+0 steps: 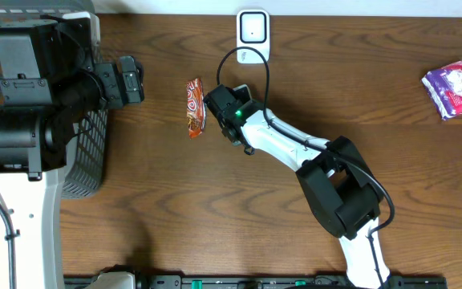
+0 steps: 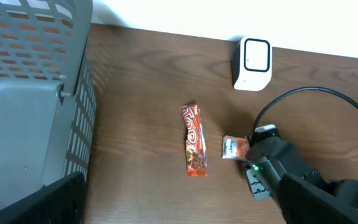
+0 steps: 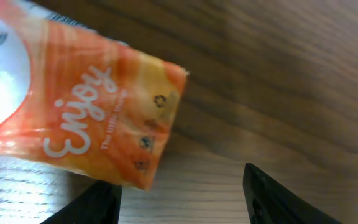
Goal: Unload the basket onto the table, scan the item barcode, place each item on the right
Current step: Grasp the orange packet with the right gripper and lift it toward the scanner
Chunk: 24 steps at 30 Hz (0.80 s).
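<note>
We are at the pick-up step. Our right pincer point(image 3: 180, 180) is low over the counter point(image 1: 175, 209), its jaws partly open and holding nothing. The end of the orange packet point(image 3: 86, 118) lies flat on the wood just ahead of the fingertips. No barcode shows on the face we can see.

Next, we judge, the jaws need to straddle that end squarely and close. The flat wrapper offers little edge to catch.

Just beside the packet lies a red-wrapped chocolate bar point(image 2: 194, 149), which the fingers should avoid. Farther back stands the white barcode scanner point(image 2: 253, 62), where the packet's code side must face. Our left pincer point(image 1: 131, 80) hangs wide open and empty by the grey basket point(image 2: 86, 143).
</note>
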Each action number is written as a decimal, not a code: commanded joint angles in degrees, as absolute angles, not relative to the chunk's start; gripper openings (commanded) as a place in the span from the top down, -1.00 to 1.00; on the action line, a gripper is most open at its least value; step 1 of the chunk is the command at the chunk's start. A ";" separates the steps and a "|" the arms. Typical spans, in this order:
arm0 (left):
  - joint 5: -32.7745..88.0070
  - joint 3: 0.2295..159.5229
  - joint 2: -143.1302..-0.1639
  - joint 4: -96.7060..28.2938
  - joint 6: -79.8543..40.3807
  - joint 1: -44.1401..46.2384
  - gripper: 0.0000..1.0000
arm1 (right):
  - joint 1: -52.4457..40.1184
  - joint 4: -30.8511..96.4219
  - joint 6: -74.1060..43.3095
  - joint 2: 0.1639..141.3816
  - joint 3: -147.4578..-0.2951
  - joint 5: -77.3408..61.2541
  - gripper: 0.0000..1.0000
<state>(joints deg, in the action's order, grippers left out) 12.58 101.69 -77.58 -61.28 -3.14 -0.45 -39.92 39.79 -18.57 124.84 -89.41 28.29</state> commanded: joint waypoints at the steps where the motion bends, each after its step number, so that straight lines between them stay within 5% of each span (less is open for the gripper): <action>1: 12.84 101.86 -77.47 -61.28 -3.03 -0.69 -0.96 | -40.16 38.92 -17.54 120.75 -89.93 31.59 -0.17; 7: 12.84 101.86 -77.47 -61.28 -3.03 -0.69 -0.96 | -39.72 33.50 -20.71 118.39 -89.95 28.60 -0.15; 17: 12.84 101.86 -77.47 -61.28 -3.03 -0.69 -0.96 | -32.69 32.36 -55.68 118.24 -89.84 -0.47 -0.09; 24: 12.84 101.86 -77.47 -61.28 -3.03 -0.69 -0.96 | -31.90 30.83 -68.25 118.26 -87.85 -1.65 -0.16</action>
<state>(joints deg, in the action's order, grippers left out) 12.58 101.69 -77.58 -61.28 -3.14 -0.45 -31.20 31.48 -59.66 119.13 -89.01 1.48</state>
